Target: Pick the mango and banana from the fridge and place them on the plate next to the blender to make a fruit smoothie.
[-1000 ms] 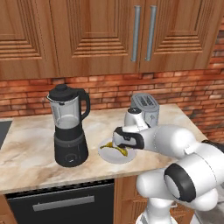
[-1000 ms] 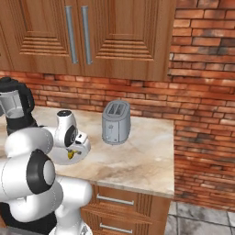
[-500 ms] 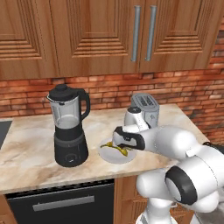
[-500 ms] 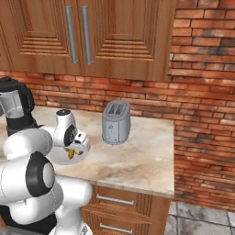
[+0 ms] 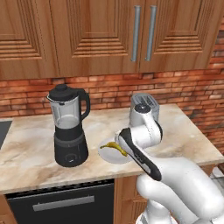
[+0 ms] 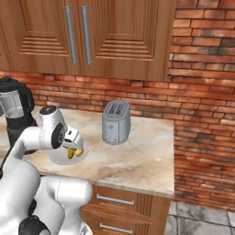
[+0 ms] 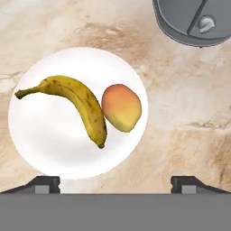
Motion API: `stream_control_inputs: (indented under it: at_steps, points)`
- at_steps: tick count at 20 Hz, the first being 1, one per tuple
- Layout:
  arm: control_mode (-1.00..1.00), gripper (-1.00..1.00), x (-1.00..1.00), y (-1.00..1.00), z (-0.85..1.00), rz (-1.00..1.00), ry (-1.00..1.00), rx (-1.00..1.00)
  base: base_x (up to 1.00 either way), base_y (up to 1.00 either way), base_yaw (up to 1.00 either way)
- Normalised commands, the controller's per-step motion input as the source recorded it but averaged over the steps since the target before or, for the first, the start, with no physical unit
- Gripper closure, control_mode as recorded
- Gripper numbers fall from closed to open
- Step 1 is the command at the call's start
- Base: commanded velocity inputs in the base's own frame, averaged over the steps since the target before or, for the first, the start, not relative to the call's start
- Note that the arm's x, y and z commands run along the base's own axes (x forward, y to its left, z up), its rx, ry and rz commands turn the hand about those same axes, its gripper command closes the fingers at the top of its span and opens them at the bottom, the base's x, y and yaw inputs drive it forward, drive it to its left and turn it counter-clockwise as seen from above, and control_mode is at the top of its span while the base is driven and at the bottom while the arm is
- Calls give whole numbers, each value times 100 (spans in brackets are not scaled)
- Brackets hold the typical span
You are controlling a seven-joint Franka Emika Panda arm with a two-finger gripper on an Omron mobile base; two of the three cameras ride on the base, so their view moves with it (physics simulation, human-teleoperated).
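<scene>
Marble worktop (image 7: 189, 113) is seen under the plate (image 7: 45, 135), centre left in the hand view. The banana (image 7: 81, 106) is just released beside the mango (image 7: 121, 107); the pincer (image 7: 115, 182) is now spread, so the task seems finished.

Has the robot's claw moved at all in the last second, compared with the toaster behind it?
Yes. In the left base view the gripper hangs over the plate, just in front of the toaster, covering more of it than before.
</scene>
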Motion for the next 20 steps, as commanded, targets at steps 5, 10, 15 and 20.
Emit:
stream_control_inputs:
  at_steps: [5, 10, 15, 20]
  points:
    - [-100, -100, -100, -5, 57, -1, -32, 1, 0, 0, 0]
    - [-100, -100, -100, -38, 50, -14, -12, 9, 0, 0, 0]
    - [-100, -100, -63, -57, 79, -19, -2, 10, 0, 0, 0]
    - [-100, -100, -32, -61, 45, -14, -8, 15, 0, 0, 0]
